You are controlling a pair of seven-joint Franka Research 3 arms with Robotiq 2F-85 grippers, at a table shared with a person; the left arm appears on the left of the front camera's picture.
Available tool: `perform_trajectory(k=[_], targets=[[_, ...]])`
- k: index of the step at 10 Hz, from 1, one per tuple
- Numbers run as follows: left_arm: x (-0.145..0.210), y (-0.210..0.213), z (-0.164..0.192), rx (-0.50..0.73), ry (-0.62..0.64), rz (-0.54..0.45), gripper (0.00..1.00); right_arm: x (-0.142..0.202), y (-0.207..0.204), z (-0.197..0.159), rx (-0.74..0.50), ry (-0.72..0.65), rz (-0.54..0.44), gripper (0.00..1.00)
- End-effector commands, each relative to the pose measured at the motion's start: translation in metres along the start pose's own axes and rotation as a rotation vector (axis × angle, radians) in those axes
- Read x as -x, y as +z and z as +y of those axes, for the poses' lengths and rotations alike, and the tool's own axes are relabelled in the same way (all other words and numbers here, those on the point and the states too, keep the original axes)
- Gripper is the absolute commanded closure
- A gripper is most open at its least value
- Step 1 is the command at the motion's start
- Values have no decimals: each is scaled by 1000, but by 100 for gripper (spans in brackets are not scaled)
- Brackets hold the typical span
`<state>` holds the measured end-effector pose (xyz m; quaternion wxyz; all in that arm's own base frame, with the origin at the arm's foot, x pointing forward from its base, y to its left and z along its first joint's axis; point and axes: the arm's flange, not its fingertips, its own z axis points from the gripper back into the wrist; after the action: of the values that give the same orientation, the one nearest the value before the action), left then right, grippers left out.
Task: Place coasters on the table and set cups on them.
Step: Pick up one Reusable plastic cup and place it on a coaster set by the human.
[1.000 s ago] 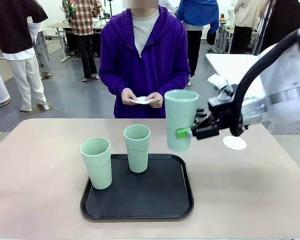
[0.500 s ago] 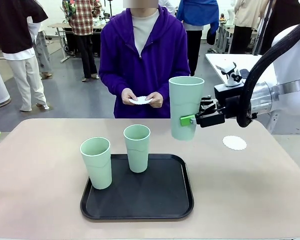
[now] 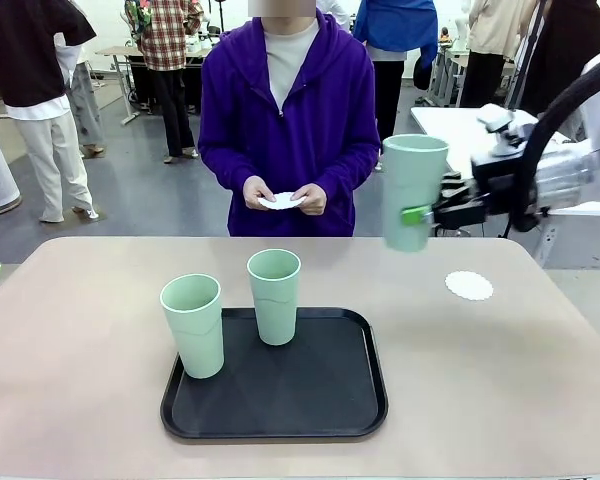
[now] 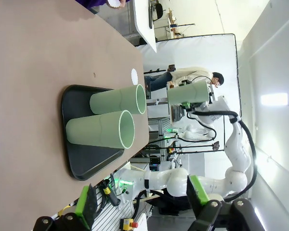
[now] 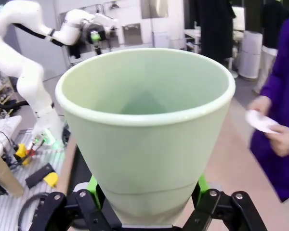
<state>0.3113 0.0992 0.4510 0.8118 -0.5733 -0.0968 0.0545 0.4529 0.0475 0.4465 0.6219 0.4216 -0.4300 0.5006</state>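
Mint-green cups, three counted. Two stand upright on a black tray (image 3: 280, 412) at the middle of the table (image 3: 80, 300): the front cup (image 3: 193, 325) at the tray's front left and the back cup (image 3: 275, 296) at its back centre, apart from each other. The third cup (image 3: 412, 190) is off the table, upright in the air over the far right part.

Coasters: one coaster (image 3: 469, 285) lies flat on the table near the right side, with nothing on it. In the front view the third cup hangs above and to the left of it, not touching. A white disc (image 3: 283, 201) is held between the person's hands (image 3: 308, 199) at the far edge. Whether that is one piece or several cannot be told.

Right gripper (image 3: 417, 214): jaws closed in on the third cup's lower wall, with a green pad (image 5: 92, 186) on each side, as the right wrist view confirms. The cup's mouth faces up and it is empty inside.

Left gripper (image 4: 142, 199): jaws spread wide, green pads well apart — nothing between them, nothing touched. Its view is rolled sideways and takes in the tray with both cups and, farther off, the third cup in the other arm's grip.
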Motion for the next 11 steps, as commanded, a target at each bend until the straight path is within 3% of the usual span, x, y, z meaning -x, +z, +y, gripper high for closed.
perform_trajectory(k=[1, 5, 11], targets=[[0, 2, 1, 17, -13, -3, 0, 11, 43, -51, 31, -3, -32, 17], [0, 2, 1, 17, -13, -3, 0, 46, 136, -91, 187, -55, -85, 17], [0, 2, 1, 17, -13, -3, 0, 55, 151, -90, 215, -72, -63, 17]])
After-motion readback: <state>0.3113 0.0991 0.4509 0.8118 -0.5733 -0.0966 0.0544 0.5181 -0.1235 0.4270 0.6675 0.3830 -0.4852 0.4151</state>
